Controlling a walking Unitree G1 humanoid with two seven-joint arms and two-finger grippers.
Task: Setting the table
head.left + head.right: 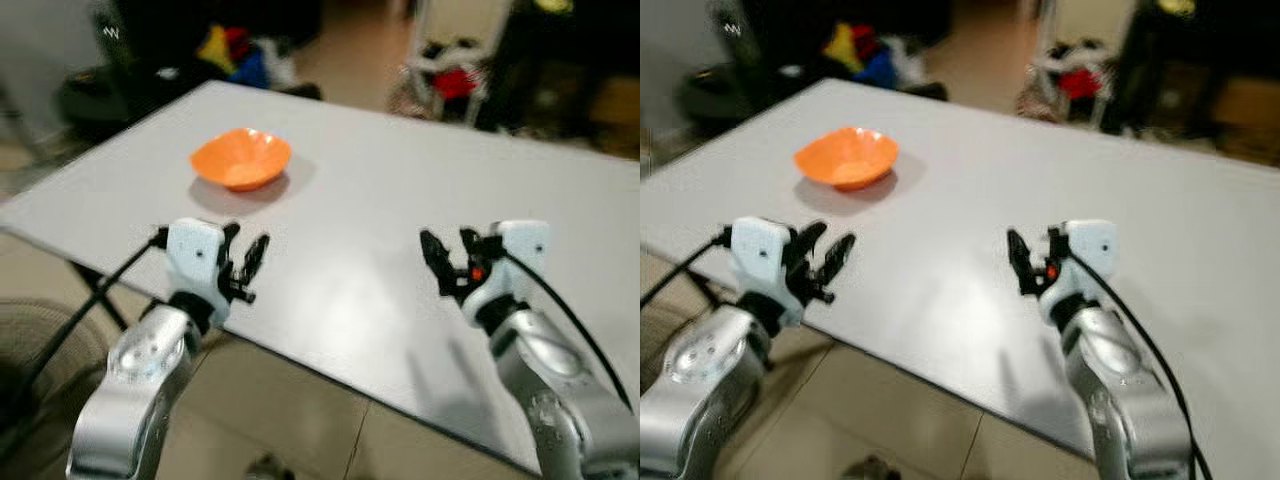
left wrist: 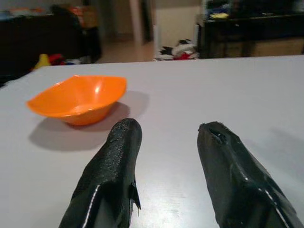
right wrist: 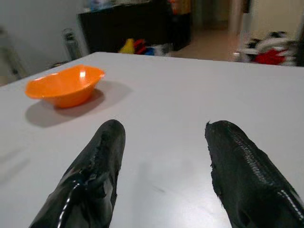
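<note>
A broad white counter (image 1: 400,200) stretches ahead of the robot. Both arms reach over its near edge: the left gripper (image 1: 245,262) and the right gripper (image 1: 445,262), each with fingers spread wide and holding nothing. An orange bowl (image 1: 241,158) sits upright toward the counter's far left, well apart from both.

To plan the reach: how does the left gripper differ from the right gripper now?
The left gripper hovers near the table's front edge, closer to the orange bowl; the right gripper hovers farther from that bowl, over bare tabletop. Both are open and hold nothing.
</note>
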